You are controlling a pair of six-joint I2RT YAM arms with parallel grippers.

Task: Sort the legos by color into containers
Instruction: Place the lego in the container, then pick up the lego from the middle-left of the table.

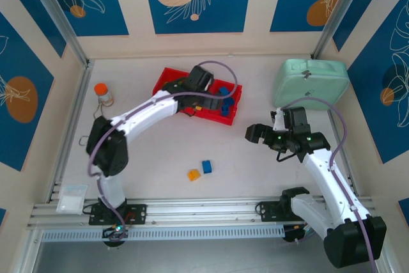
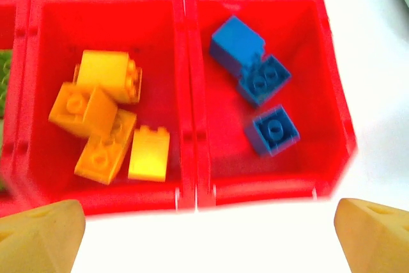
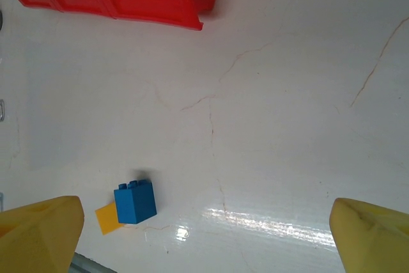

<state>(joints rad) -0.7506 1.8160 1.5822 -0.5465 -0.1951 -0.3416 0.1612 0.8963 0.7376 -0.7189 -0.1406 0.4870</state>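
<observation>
The red tray [image 1: 167,78] lies at the back middle of the table. My left gripper [image 1: 203,94] hovers over it, open and holding nothing [image 2: 209,234]. In the left wrist view, several orange-yellow legos [image 2: 102,116] lie in the middle compartment and three blue legos [image 2: 259,78] in the right one. A sliver of green lego [image 2: 5,81] shows in the left compartment. A blue lego [image 1: 207,166] and an orange lego [image 1: 193,174] sit loose on the table near the front. My right gripper [image 1: 263,126] hangs open to their right, well apart from them [image 3: 208,238].
A mint-green case [image 1: 311,82] stands at the back right. A small orange-capped bottle [image 1: 102,93] stands at the back left. A clear plastic bag [image 1: 72,197] lies by the near-left rail. In the right wrist view the tray's corner [image 3: 147,11] is at top left.
</observation>
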